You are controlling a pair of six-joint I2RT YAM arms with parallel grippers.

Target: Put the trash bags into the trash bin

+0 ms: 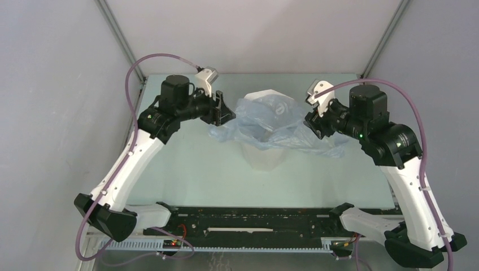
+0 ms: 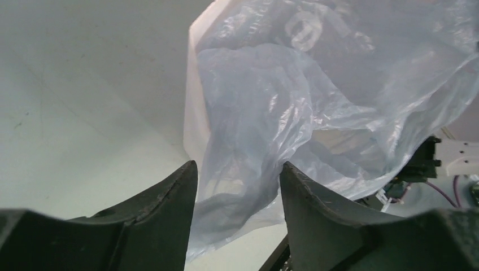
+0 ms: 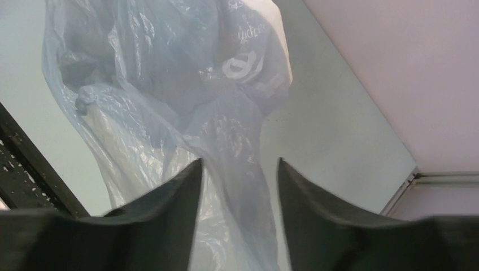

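Observation:
The white trash bin (image 1: 261, 157) stands upright mid-table, its rim (image 1: 270, 93) at the back. The pale-blue trash bag (image 1: 271, 121) is draped over the bin's mouth and spills down both sides. My left gripper (image 1: 226, 113) is at the bag's left edge. In the left wrist view its jaws (image 2: 237, 169) stand apart, with bag film (image 2: 282, 101) hanging loose between them beside the bin wall (image 2: 195, 113). My right gripper (image 1: 312, 121) is at the bag's right edge. Its jaws (image 3: 237, 164) are also apart, with a fold of bag (image 3: 169, 84) between them, unpinched.
A black rail (image 1: 248, 217) runs along the table's near edge between the arm bases. Grey enclosure walls close in the left, right and back sides, with a metal post (image 1: 121, 34) at the back left corner. The right arm's base shows behind the bag in the left wrist view.

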